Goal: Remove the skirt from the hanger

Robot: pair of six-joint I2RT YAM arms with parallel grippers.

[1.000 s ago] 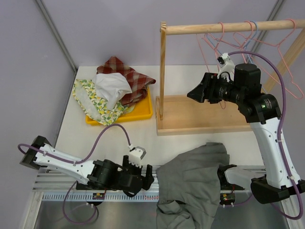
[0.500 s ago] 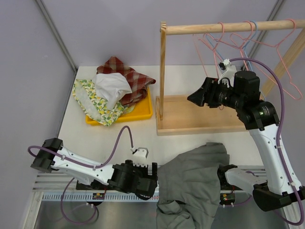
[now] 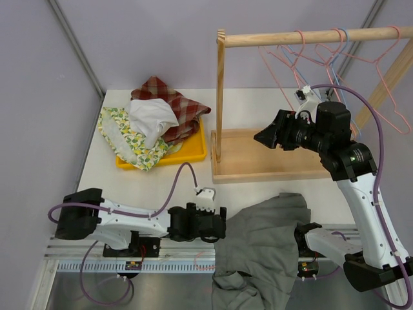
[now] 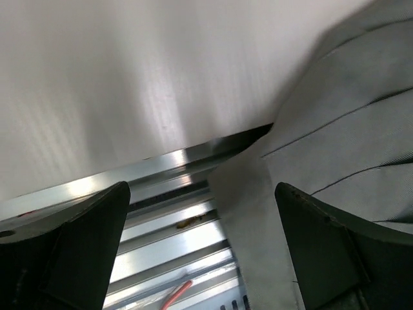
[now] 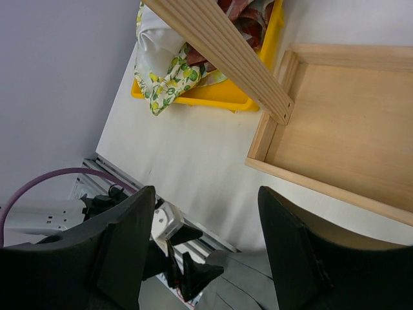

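Top external: both arms' jaws apart; skirt (image 3: 258, 239) seemingly overhangs table (image 3: 161, 177), wooden rack (image 3: 271, 158) behind.

Lilac walls (image 3: 161, 45) behind a white table (image 3: 245, 110) — evenly lit

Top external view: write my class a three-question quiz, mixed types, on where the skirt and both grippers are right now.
1. Multiple choice: where does the grey skirt lie? A) in the yellow tray B) draped over the table's near edge C) on the wooden rail
2. True or false: the right gripper is open and holds nothing.
3. Fill in: the gripper right beside the skirt is the ___ one.
Key: 1 B; 2 true; 3 left, since the left gripper sits at the skirt's edge.
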